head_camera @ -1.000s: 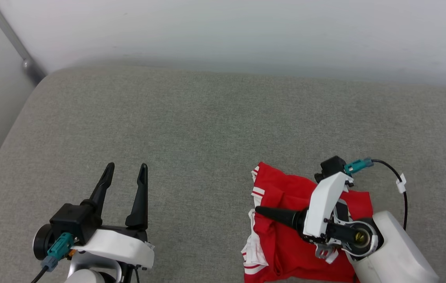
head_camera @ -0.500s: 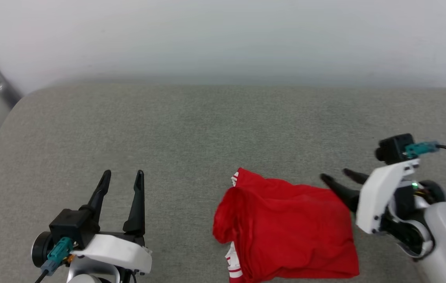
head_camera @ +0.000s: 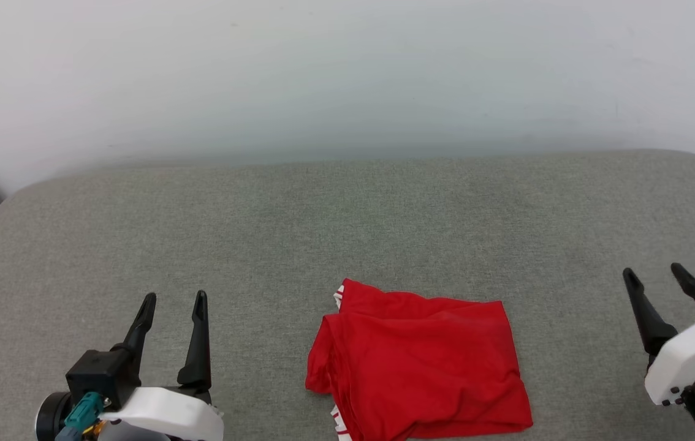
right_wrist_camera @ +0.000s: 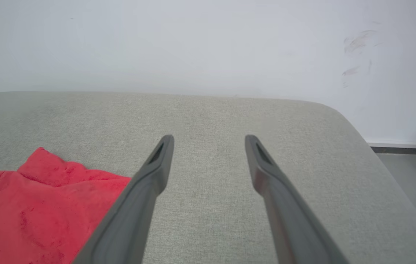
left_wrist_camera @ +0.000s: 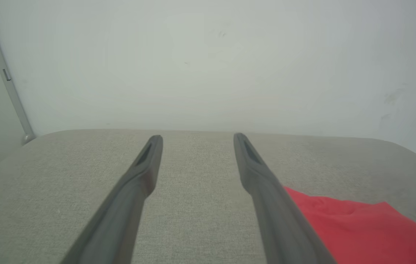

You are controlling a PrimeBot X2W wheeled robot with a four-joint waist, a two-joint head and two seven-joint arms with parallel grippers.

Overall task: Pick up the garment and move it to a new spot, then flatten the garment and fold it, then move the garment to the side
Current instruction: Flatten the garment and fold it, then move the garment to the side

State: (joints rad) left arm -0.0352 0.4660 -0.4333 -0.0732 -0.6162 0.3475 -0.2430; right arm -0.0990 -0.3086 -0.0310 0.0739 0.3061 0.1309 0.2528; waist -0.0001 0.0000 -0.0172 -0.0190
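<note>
Head view: garment (head_camera: 421, 361) lies roughly folded, red, near the grey cushion's (head_camera: 347, 214) front edge, mid-width; left gripper (head_camera: 175, 296) and right gripper (head_camera: 653, 270) both spread wide, empty, apart from it | Left wrist view: fingers parted, garment (left_wrist_camera: 358, 227) lower right | Right wrist view: fingers parted, garment (right_wrist_camera: 39, 205) lower left.

Head view looks steeply down on the grey cushion (head_camera: 347, 214); the 2 wrist views look low along it toward the wall (left_wrist_camera: 208, 55). All 3 share the garment (head_camera: 421, 361).
</note>
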